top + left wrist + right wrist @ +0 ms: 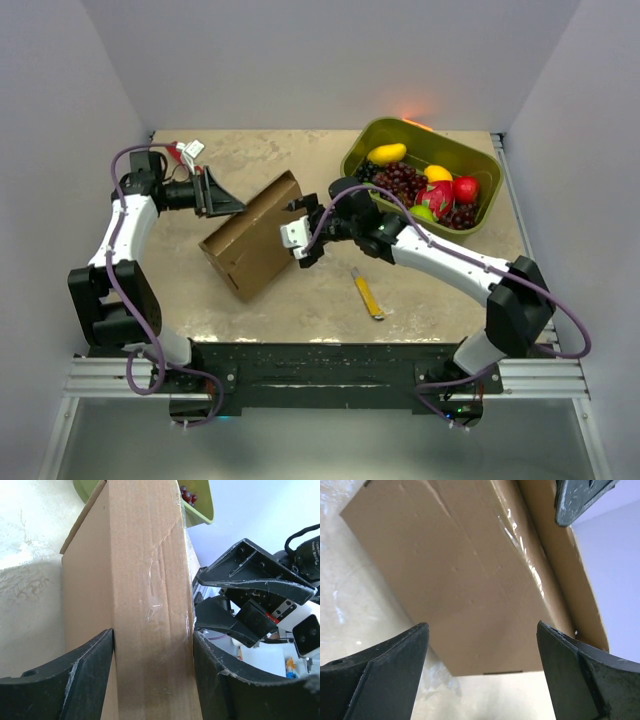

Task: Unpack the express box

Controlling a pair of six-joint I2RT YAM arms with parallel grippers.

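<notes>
Express box (255,238) held askew above table (300,300), centre-left, one flap open, clear tape along seam; contents hidden. Left gripper (152,640) clamps its narrow side, fingers pressed on both faces. Right gripper (481,625) spread wide at opposite end, holding nothing.

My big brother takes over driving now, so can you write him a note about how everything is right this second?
Left gripper: jaws closed on the express box, clamping one end.
Right gripper: jaws wide open, empty, facing the box's other end.
The box sits between the two grippers.
Done: box gripped. One flap stands open, with clear tape along a seam.
To do: open it fully and take out what is inside.
</notes>
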